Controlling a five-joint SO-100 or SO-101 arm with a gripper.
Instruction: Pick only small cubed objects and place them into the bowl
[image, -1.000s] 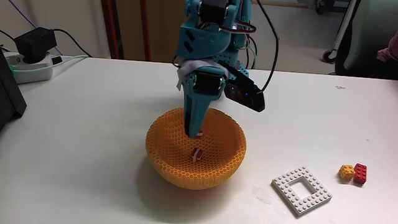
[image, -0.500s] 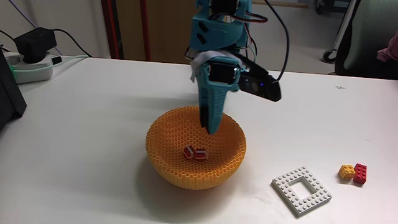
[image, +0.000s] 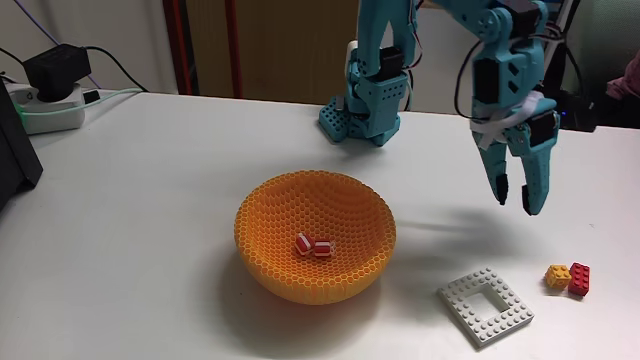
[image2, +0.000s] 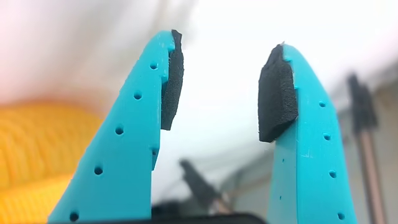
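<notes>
At centre frame of the fixed view, the orange honeycomb bowl (image: 315, 236) sat on the white table (image: 150, 200) with two red-and-white striped cubes (image: 312, 245) lying side by side, touching, on its floor. Up in the right half of that picture the teal gripper (image: 517, 203) hung in the air, fingers pointing down, well clear of the bowl and above the toys at lower right. Its jaws stood parted with nothing between them (the wrist view showed the gripper (image2: 222, 87) with open space between the black foam pads (image2: 277, 93), and a blurred yellow-orange edge of the bowl (image2: 37, 155) at lower left).

At the lower right of the fixed view, the yellow-orange studded cube (image: 557, 275) rested on the table, touching the longer red brick (image: 579, 279) on its right. The white studded frame plate (image: 485, 305) lay just to their left, nearer the bottom edge. The arm's base (image: 362, 110) stood behind the bowl at top centre. A white power strip (image: 50, 100) carrying a black adapter occupied the upper left corner.
</notes>
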